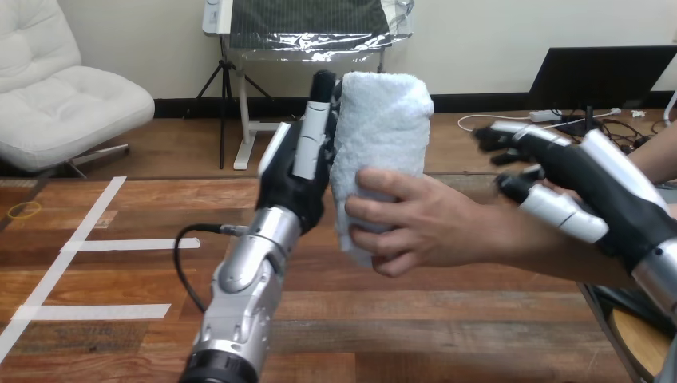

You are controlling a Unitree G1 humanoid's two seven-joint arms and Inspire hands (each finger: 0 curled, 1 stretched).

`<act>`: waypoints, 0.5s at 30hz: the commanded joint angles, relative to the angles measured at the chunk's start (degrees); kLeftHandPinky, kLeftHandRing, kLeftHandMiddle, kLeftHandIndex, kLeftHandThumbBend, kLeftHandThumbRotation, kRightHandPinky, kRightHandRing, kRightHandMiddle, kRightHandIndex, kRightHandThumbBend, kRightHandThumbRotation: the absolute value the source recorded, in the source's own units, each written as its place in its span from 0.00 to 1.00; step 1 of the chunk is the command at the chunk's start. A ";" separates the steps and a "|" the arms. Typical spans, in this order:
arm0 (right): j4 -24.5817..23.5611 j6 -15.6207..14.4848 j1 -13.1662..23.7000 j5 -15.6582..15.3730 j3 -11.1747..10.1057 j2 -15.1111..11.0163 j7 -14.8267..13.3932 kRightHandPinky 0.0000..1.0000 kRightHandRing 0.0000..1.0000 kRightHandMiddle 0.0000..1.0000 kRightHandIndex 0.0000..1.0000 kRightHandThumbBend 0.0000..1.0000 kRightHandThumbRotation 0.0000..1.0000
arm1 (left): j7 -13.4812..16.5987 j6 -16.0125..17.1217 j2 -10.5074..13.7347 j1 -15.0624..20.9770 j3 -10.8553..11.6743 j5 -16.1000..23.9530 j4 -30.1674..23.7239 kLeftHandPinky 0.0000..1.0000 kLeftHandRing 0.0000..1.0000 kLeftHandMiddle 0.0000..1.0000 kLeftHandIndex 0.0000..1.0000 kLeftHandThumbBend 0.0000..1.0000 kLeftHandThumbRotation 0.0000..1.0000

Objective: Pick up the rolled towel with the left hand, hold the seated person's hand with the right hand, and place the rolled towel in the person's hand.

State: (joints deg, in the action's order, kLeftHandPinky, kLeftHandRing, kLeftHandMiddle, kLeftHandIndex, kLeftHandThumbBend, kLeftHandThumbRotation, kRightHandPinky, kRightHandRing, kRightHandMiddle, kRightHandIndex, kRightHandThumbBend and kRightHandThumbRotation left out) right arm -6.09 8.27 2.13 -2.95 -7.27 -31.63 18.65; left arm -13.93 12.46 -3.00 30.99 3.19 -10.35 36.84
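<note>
The left hand (pixel 295 171) is open beside the upright towel (pixel 382 136), and the person's hand (pixel 423 227) is wrapped round the towel. The right hand (pixel 595 187) is open at the person's wrist (pixel 511 243). This is the handover step, I think. Next, the left hand must move away gently.

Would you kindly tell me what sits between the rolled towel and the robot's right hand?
In the head view, the person's hand lies there, its fingers round the rolled towel, its wrist under the right hand.

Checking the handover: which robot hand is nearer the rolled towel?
Left. The left hand touches the rolled towel on its left side; the right hand is apart from it, at the person's wrist.
</note>
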 commanded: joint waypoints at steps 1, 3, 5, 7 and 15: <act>-1.89 1.98 0.27 2.92 -2.51 3.49 -2.65 0.78 0.87 0.87 0.87 0.95 1.00 | 0.21 0.43 1.69 -0.96 0.44 0.69 -4.64 0.99 0.93 0.91 0.90 0.83 0.96; -2.00 2.61 0.06 3.76 -2.71 4.15 -2.97 0.79 0.88 0.87 0.88 0.94 1.00 | 0.28 0.47 1.88 -1.37 0.37 0.75 -5.21 0.99 0.93 0.91 0.90 0.83 0.96; -2.38 3.48 -0.19 5.83 -3.10 5.61 -3.23 0.79 0.88 0.87 0.88 0.92 1.00 | 0.38 0.85 2.27 -2.10 0.29 0.99 -6.17 0.99 0.92 0.91 0.90 0.83 0.96; -2.84 4.01 -0.44 7.53 -3.34 6.69 -3.31 0.80 0.88 0.87 0.88 0.90 1.00 | 0.50 1.25 2.69 -2.85 0.13 1.38 -7.14 0.98 0.92 0.91 0.89 0.83 0.96; -3.67 7.62 -1.25 11.44 -3.77 9.09 -2.62 0.82 0.89 0.89 0.91 0.90 1.00 | 0.66 2.74 4.02 -5.91 -0.26 3.25 -10.92 0.97 0.91 0.90 0.88 0.81 0.98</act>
State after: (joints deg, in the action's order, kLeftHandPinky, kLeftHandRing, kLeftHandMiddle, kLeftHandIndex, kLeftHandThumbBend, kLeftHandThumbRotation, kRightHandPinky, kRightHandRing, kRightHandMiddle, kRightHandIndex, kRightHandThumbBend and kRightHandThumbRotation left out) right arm -6.14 12.55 -0.92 6.07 -9.51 -24.31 16.29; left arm -13.32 13.09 -0.54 25.63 3.07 -8.11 30.72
